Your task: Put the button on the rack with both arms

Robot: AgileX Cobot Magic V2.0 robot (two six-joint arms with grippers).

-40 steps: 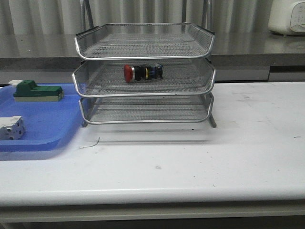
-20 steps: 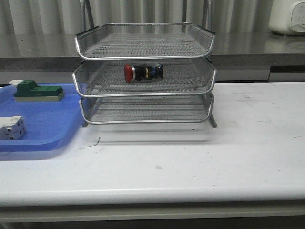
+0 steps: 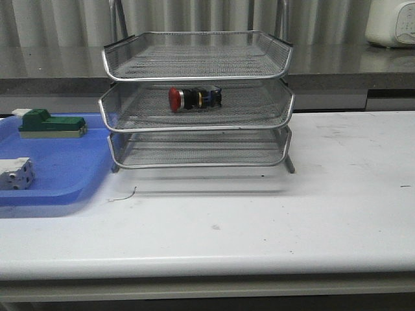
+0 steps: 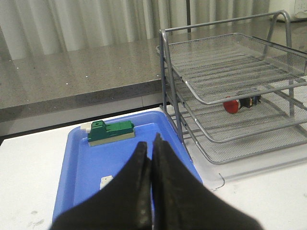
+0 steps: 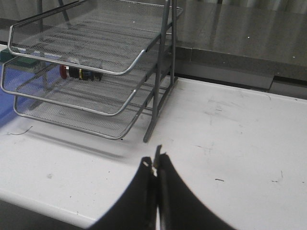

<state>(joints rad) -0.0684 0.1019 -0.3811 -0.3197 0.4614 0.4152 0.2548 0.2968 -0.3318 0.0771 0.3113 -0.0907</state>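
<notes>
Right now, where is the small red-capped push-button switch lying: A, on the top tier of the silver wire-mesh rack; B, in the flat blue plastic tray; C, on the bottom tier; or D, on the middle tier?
D: the red-capped button lies on its side on the middle tier of the silver wire-mesh rack, with one tier above it and one below.

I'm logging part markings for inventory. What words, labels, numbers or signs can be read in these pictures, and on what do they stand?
No text can be read in any view.
button: no marking legible; too small.
green block: nothing readable.
white-grey block: dark spots only, no characters.
white appliance: no visible label.
rack, blue tray: no markings seen.
</notes>
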